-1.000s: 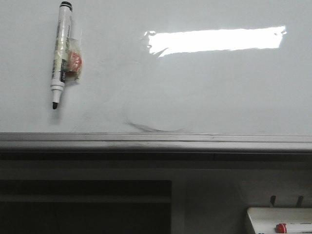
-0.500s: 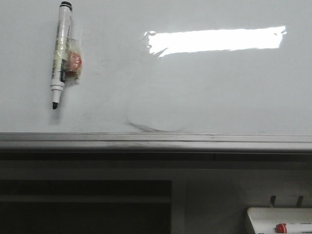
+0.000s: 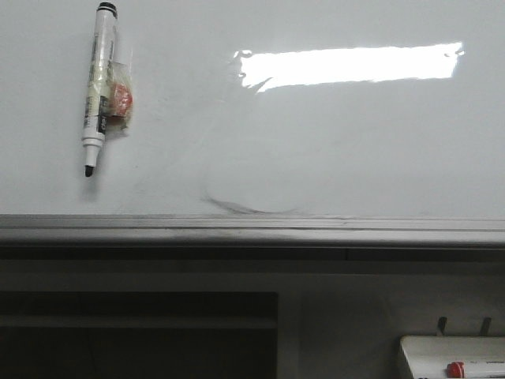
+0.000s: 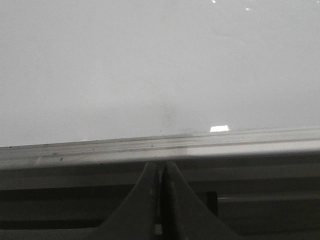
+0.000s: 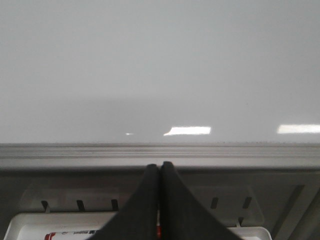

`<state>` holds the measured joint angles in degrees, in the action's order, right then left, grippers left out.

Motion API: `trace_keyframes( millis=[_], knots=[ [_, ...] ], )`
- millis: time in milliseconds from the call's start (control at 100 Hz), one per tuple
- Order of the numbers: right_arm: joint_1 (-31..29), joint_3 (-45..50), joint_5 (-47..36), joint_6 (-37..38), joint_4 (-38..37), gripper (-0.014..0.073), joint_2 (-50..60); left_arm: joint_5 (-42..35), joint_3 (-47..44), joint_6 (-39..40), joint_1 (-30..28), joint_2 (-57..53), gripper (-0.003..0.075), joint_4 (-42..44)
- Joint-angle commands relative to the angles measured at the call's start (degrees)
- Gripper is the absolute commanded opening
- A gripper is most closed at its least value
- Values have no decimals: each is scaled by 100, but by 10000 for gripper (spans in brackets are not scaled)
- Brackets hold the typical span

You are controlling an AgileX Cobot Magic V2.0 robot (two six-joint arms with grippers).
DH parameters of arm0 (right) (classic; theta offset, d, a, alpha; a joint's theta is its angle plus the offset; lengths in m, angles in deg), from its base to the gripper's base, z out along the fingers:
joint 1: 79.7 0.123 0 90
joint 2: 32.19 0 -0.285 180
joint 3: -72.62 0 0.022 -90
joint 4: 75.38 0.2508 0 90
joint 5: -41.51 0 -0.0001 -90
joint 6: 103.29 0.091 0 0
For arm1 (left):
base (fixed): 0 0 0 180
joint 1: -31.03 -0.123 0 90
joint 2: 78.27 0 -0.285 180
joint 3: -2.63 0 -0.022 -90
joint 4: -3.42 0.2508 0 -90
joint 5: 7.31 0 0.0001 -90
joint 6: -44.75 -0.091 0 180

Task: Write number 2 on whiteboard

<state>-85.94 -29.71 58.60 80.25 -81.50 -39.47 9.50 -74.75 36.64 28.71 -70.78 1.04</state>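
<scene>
The whiteboard fills the front view, glossy white with a grey edge rail and a bright light reflection. No written number 2 shows on it; only a faint grey curved smudge lies near the rail. A black-tipped marker with a taped red-and-clear piece lies on the board at upper left, uncapped. Neither gripper shows in the front view. My left gripper is shut and empty, below the rail. My right gripper is shut and empty, below the rail.
A small white tray holding a red-capped marker sits at lower right under the board; it also shows in the right wrist view. A dark shelf opening lies below the rail at left.
</scene>
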Motion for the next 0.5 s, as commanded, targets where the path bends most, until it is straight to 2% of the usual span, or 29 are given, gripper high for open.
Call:
trace_keyframes(
  millis=[0,140,260,370,490],
  knots=[
    [-26,133,-951,-47,8,-71,141,-993,-163,36,15,-153,-19,-228],
    [-26,133,-2272,-47,8,-71,141,-1798,-163,36,15,-153,-19,-301],
    [-26,133,-2934,-47,8,-71,141,-1938,-163,36,15,-153,-19,-301],
    [-26,133,-3274,-47,8,-71,141,-1938,-163,36,15,-153,-19,-301],
    [-26,133,-3022,-47,8,-71,141,-2298,-163,48,15,-153,-19,-316]
  ],
)
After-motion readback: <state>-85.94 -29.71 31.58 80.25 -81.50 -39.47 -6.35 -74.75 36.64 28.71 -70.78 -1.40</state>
